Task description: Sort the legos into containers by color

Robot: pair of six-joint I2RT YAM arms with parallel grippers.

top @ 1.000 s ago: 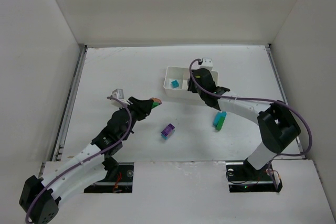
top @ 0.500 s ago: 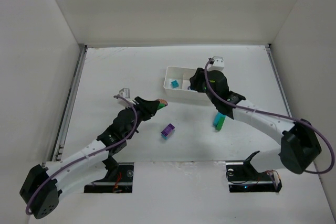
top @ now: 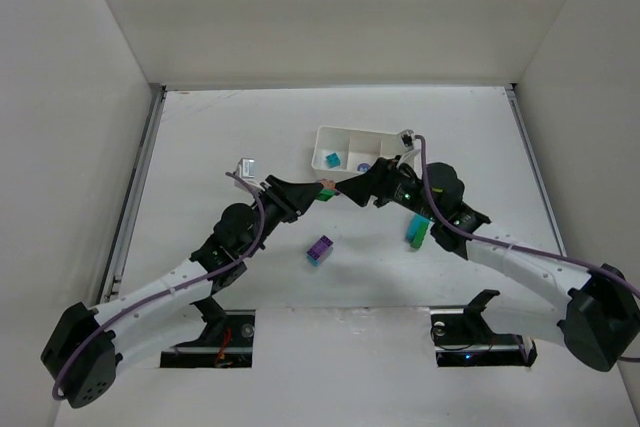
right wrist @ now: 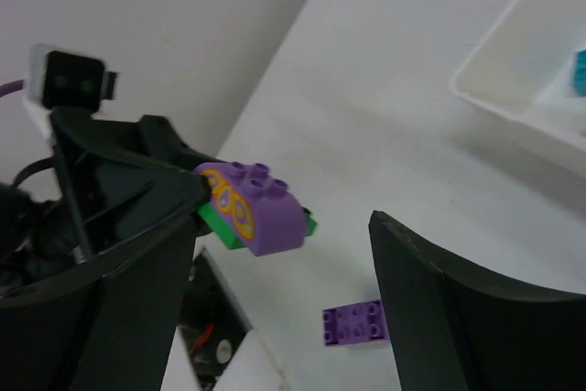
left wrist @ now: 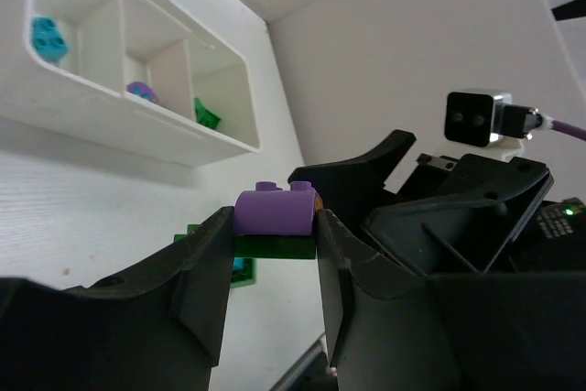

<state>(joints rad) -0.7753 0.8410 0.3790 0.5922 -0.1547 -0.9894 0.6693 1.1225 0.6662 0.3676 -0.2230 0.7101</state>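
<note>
I see tray point(left wrist: 137, 125) holding 3 bricks point(left wrist: 48, 37), 1/colour. Left end effector point(left wrist: 273, 235) pinches purple/green stack point(left wrist: 273, 215); right end effector point(right wrist: 284, 254) spread, facing it. Purple/teal stack point(top: 319, 250) + green/teal stack point(top: 418, 230) unsorted on surface point(top: 220, 137), base-side of both.

White table point(top: 230, 137), matte. Plain white back wall point(top: 330, 17), left wall point(top: 60, 147), right wall point(top: 590, 97) stood around it on three sides. Grey metal rail point(top: 135, 197) ran along table's left edge; second rail point(top: 527, 152) along right edge. White ledge point(top: 340, 332) lay across near edge.
</note>
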